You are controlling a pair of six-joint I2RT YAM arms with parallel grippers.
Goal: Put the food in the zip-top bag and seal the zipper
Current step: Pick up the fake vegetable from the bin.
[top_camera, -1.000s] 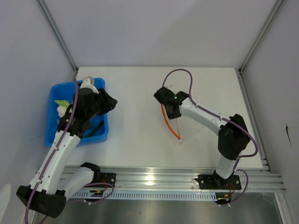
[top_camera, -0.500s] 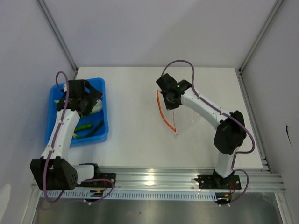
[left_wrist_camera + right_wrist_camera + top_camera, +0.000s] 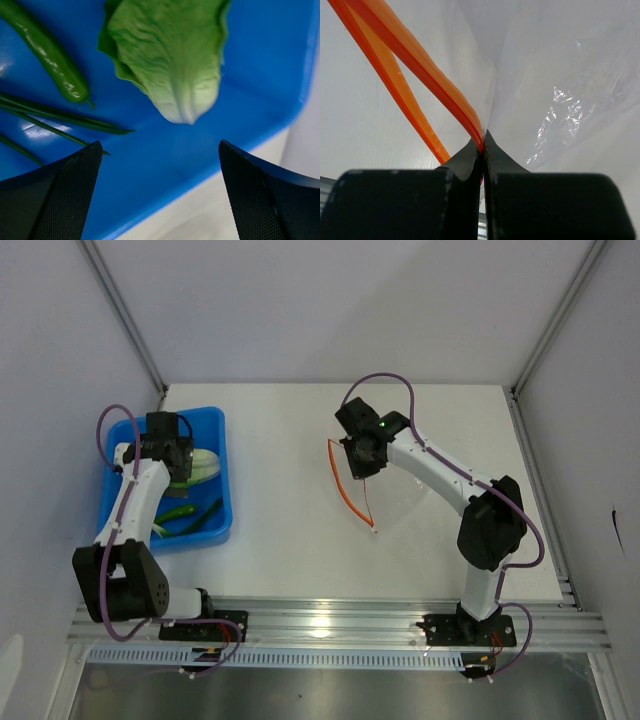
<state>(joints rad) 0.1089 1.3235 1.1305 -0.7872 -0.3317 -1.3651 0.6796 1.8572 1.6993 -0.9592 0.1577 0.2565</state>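
The left gripper (image 3: 160, 145) has swung back over the blue bin (image 3: 215, 532). Its fingers have spread wide apart and hold nothing. A second ago they were only partly open, and the arm stretched across the bin toward its right side. Now it points down at the far end of the bin.

All the food I can see lies in the bin. A pale green leafy piece (image 3: 170, 65) is right under the open fingers. A green pepper (image 3: 50, 55) lies just beside it, and thin green stalks (image 3: 60, 117) lie next to the pepper.

The right gripper (image 3: 482, 145) is well away from the bin, out over the white table (image 3: 280, 440). It is squeezed tight on the orange zipper (image 3: 420, 65) of the zip-top bag (image 3: 560, 75). It has pulled the bag mouth a little closer to the bin. The two orange strips stand apart, so the mouth looks open.

The bag is clear and crinkly, so it is hard to be sure, but it looks empty.

I think the packing is just starting. The left gripper looks ready to drop onto the leafy piece.
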